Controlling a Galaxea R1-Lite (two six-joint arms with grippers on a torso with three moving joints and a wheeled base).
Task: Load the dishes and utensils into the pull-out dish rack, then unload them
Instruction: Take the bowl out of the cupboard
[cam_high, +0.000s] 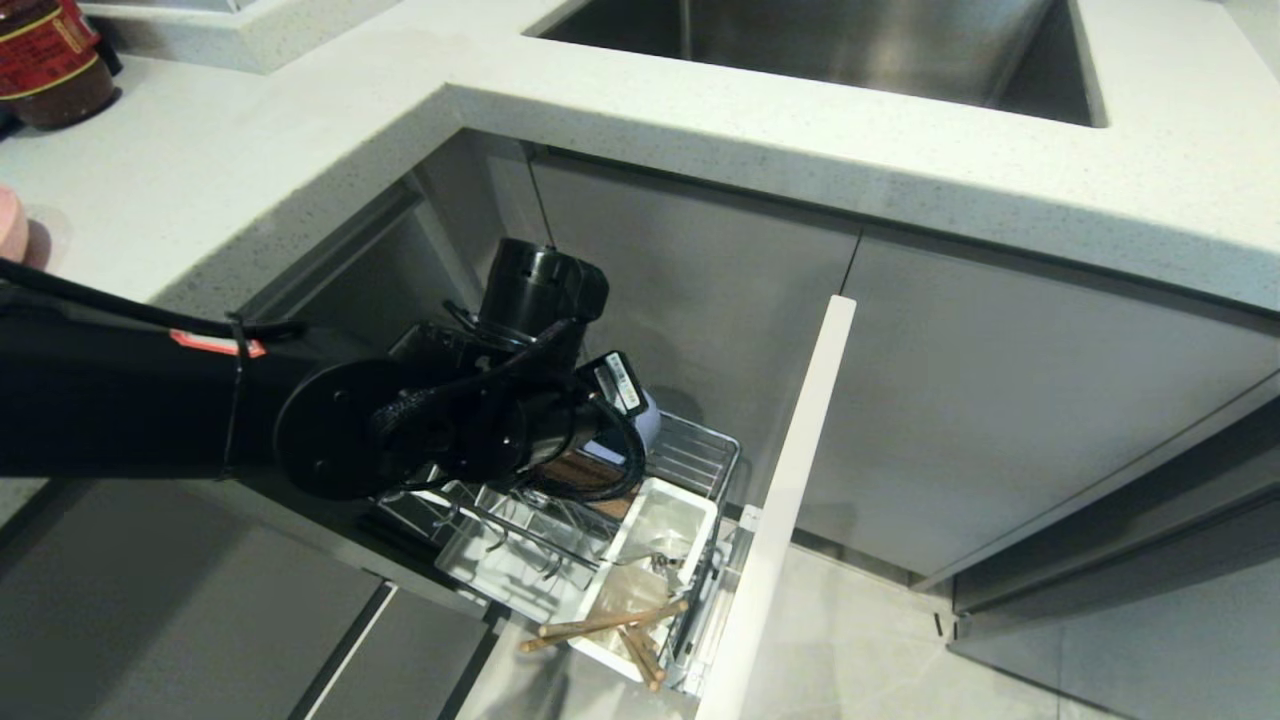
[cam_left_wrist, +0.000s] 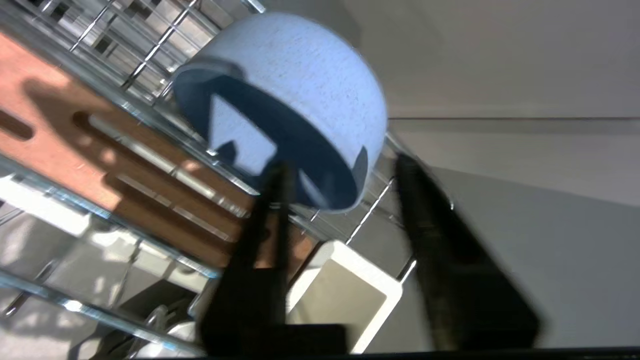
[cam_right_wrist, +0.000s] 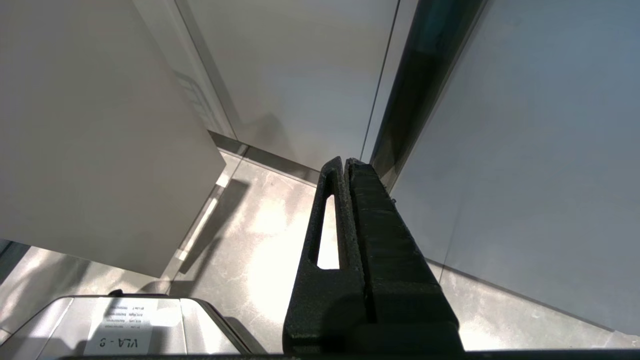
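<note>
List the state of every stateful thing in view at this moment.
Pull-out dish rack: pulled out.
Pale blue bowl: tilted in the rack, free of the claw.
Chopsticks: lying across the cutlery cup.
Left claw: open at the bowl.
Right claw: shut, empty.

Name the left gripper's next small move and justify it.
Probably on toward the pale blue bowl, to close on its rim. The left gripper stands open with the bowl's rim between its fingers, and the bowl leans on the dish rack wires.
</note>
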